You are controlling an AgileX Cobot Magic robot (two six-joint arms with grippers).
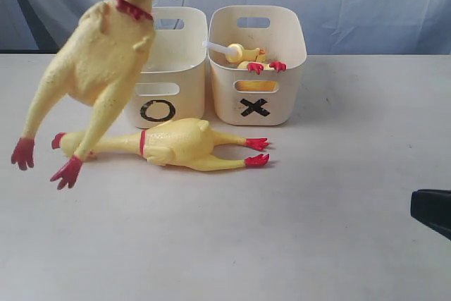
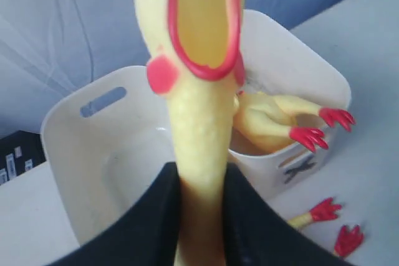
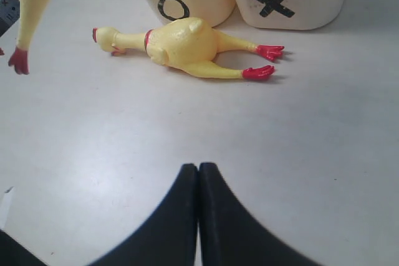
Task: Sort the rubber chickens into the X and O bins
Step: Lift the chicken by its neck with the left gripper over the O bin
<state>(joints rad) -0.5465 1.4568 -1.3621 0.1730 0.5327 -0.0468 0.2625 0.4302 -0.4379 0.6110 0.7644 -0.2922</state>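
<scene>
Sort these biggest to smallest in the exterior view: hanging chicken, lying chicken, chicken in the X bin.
1. Hanging chicken: looks biggest, but it may be nearer the camera.
2. Lying chicken: maybe really the same size.
3. Third chicken inside the X bin: looks smallest, mostly hidden.

Soft, even light fills the room, bright on the pale table (image 1: 317,230), leaving only a faint shadow beneath the lying chicken (image 1: 176,144). Close to the left wrist camera, the hanging chicken (image 2: 199,135) looks blurred and soft.
</scene>
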